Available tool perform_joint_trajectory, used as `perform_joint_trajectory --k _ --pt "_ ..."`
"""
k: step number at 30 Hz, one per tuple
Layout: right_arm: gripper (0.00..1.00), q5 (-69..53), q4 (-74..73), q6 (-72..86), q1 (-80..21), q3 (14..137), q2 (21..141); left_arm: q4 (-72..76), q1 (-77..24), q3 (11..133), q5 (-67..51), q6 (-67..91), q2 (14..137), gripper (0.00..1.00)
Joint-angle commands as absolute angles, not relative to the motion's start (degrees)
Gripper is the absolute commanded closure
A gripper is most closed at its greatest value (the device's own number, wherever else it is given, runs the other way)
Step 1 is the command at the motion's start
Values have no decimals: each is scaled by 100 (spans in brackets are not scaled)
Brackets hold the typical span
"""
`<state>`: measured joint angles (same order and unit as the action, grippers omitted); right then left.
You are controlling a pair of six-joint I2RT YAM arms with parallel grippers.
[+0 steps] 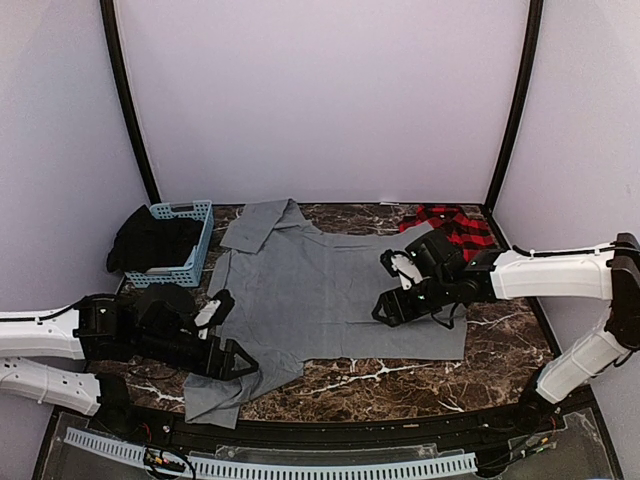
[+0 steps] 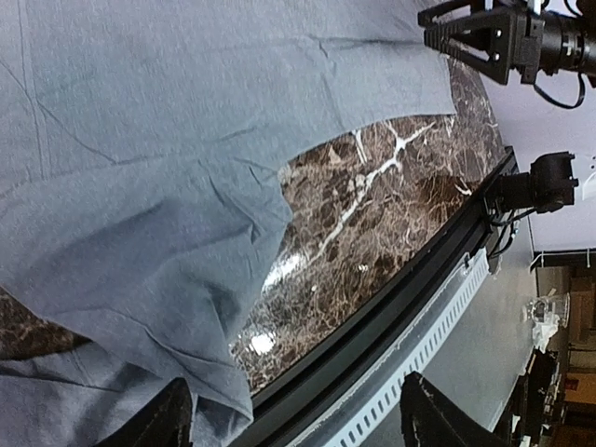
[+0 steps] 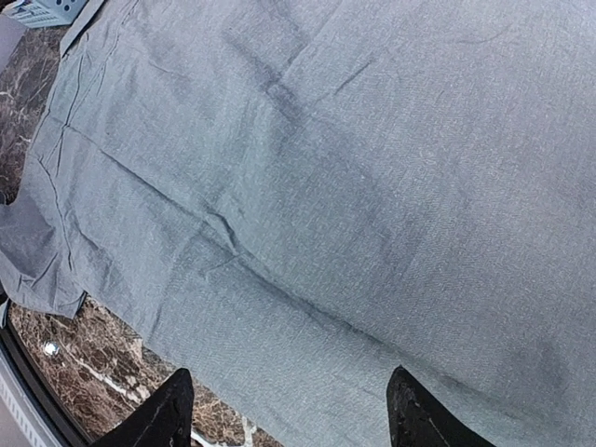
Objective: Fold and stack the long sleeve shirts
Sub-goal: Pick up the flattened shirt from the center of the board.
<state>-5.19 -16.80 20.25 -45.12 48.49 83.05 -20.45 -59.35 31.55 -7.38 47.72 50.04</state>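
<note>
At the near edge of the bench (image 1: 500,350), on your left, a corner of the grey shirt (image 1: 330,290) reaches almost to the black rim. The left arm (image 1: 130,330) comes in low from the left, and the left jaws sit over that near-left part of the shirt. In the left wrist view their fingertips (image 2: 172,414) stand wide apart, with only the cloth's edge and bare marble between them; they hold nothing.

The grey shirt lies spread across the middle of the bench, mostly flat with a few shallow creases. Its near-right hem lies straight on the marble.

A little farther in, the right arm (image 1: 550,275) reaches from the right, and the right jaws hang over the right half of the shirt. You can see their fingertips (image 3: 168,410) spread wide above the grey cloth, gripping nothing.

At the back left, one part of the grey shirt lies folded, just beside a blue basket (image 1: 180,210) with dark cloth (image 1: 150,240) in it. At the back right corner lies the red-and-black plaid shirt (image 1: 458,225), bunched up, near the grey one.
</note>
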Motion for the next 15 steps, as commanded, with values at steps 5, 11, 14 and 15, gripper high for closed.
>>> perform_joint_trajectory --k 5,11,14,15 --pt "33 -457 -1600 2232 -4561 4809 8317 -2397 -6448 2798 -90 5504 5312 24" --pt "32 -291 -1824 2138 -4562 4900 8325 -1603 -6451 2606 -337 5272 6069 30" --pt "32 -188 -1940 2110 -4566 4967 8341 -1254 -6456 2686 -561 5088 6419 41" --pt "32 -163 -1975 2103 -4562 4985 8341 -1195 -6452 2750 -624 5049 6597 49"
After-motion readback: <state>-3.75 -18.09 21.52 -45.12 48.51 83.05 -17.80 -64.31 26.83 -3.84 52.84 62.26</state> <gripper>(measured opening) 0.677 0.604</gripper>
